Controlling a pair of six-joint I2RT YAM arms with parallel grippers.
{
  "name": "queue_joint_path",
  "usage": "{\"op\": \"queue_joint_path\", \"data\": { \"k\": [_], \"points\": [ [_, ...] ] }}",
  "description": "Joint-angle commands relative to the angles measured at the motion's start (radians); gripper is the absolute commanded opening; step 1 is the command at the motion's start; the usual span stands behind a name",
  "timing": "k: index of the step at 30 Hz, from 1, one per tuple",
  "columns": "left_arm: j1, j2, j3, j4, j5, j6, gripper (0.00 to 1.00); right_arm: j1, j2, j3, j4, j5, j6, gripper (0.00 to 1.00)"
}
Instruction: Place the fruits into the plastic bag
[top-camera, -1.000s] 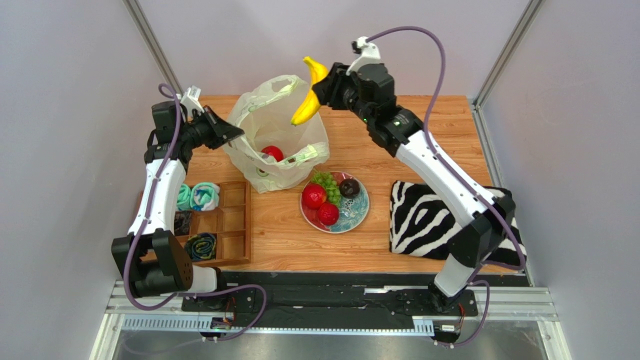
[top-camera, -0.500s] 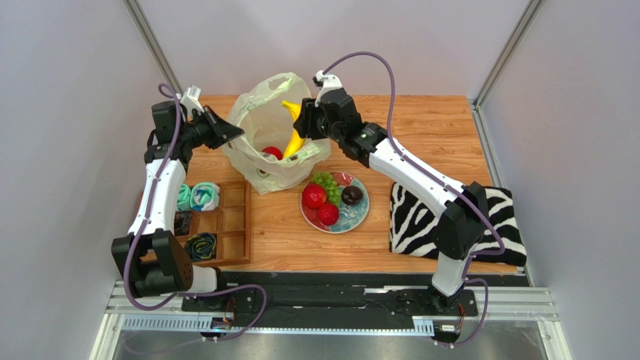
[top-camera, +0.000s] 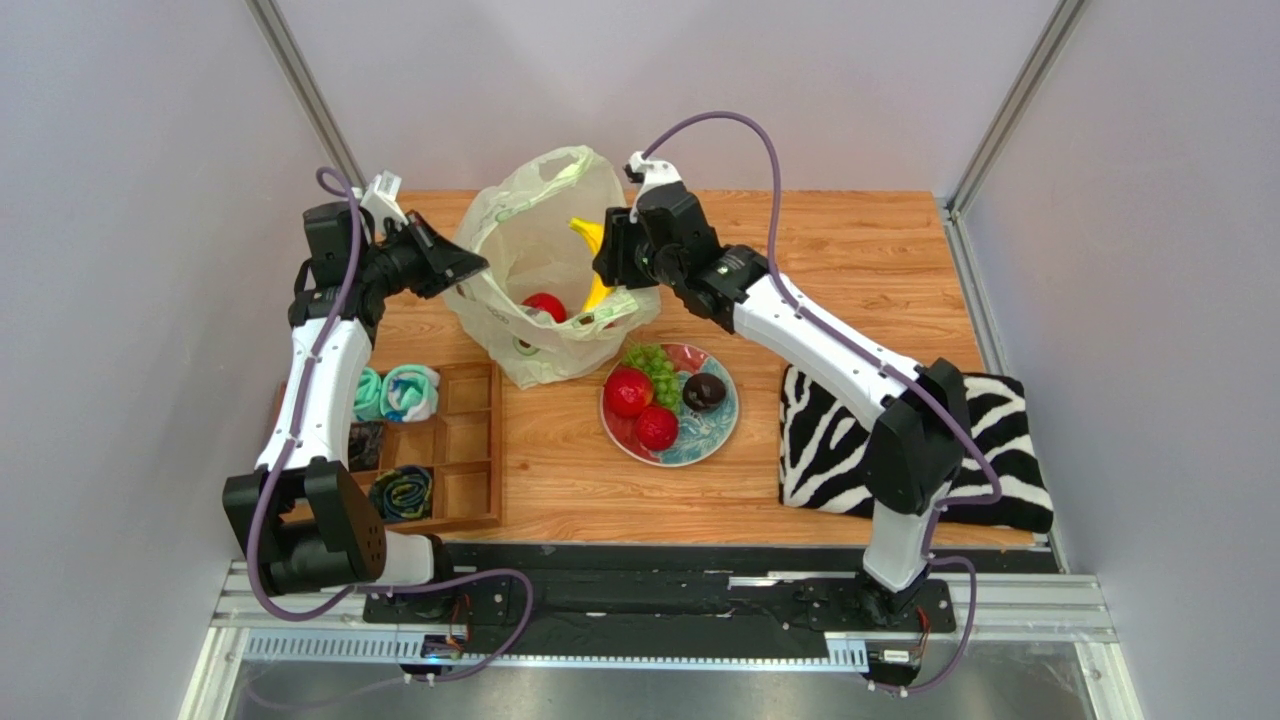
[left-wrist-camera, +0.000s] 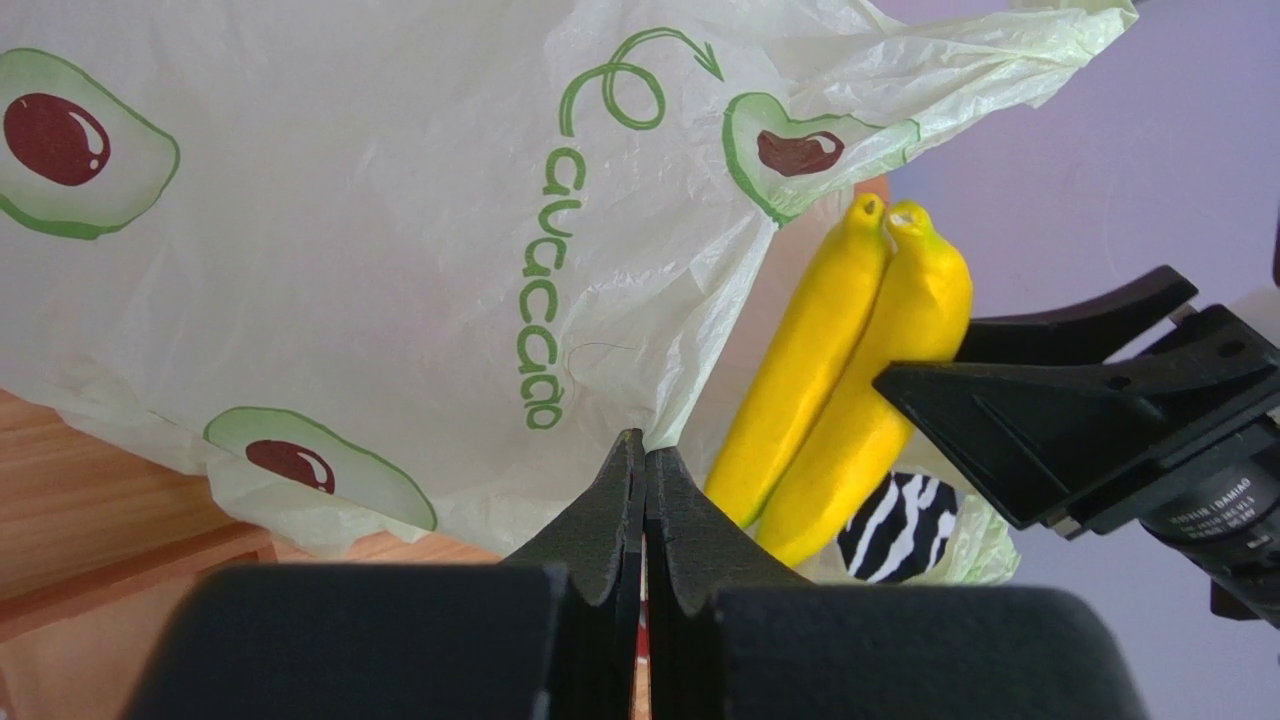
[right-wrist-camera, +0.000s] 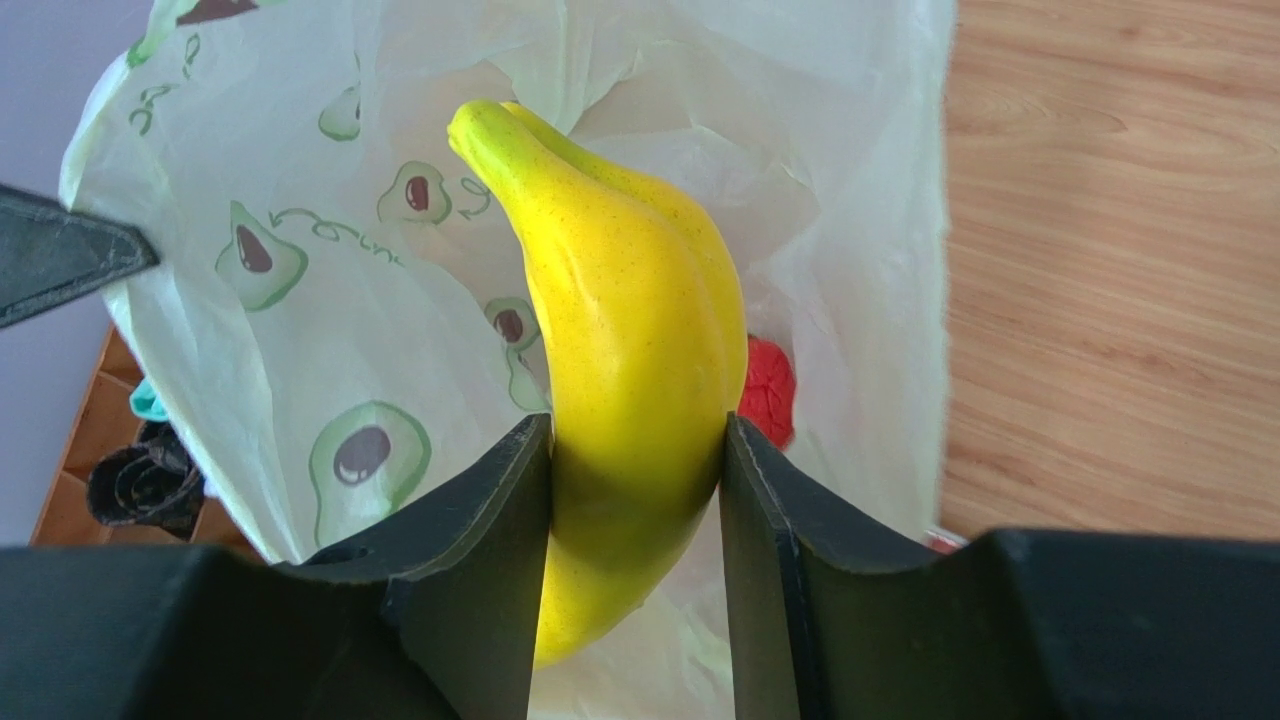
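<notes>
The right wrist view shows my right gripper (right-wrist-camera: 633, 450) clamping the banana (right-wrist-camera: 631, 285) in the plastic bag (right-wrist-camera: 286, 345) mouth. My left gripper (left-wrist-camera: 643, 465) pinches the bag's edge, clear in the left wrist view.

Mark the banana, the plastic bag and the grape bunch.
banana (right-wrist-camera: 639, 345): right wrist view, mid-body.
plastic bag (left-wrist-camera: 376, 225): left wrist view, printed side wall.
grape bunch (top-camera: 654, 368): top external view, centre of cluster.
</notes>
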Motion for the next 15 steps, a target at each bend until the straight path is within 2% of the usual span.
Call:
{"op": "queue_joint_path", "data": {
  "k": [1,8,10,11,12,14,15],
  "points": [
    [-0.003,-0.036,-0.002,0.027,0.021,-0.005,0.0,0.006,0.115,0.132,-0.026,-0.036,-0.013,0.0],
    [-0.003,-0.05,-0.015,0.025,0.017,-0.007,0.0,0.027,0.29,0.342,-0.125,-0.05,-0.029,0.0],
    [-0.003,-0.053,-0.017,0.025,0.019,-0.007,0.0,0.029,0.31,0.373,-0.144,-0.061,-0.022,0.05],
    [-0.003,-0.056,-0.015,0.023,0.016,-0.005,0.0,0.029,0.312,0.376,-0.144,-0.062,-0.023,0.09],
    [-0.004,-0.056,-0.017,0.023,0.014,-0.005,0.0,0.029,0.307,0.372,-0.139,-0.061,-0.025,0.23],
    [-0.003,-0.052,-0.017,0.025,0.016,-0.005,0.0,0.03,0.298,0.364,-0.133,-0.058,-0.031,0.38],
    [-0.003,-0.05,-0.018,0.025,0.016,-0.008,0.0,0.03,0.294,0.363,-0.13,-0.056,-0.036,0.51]
  ]
}}
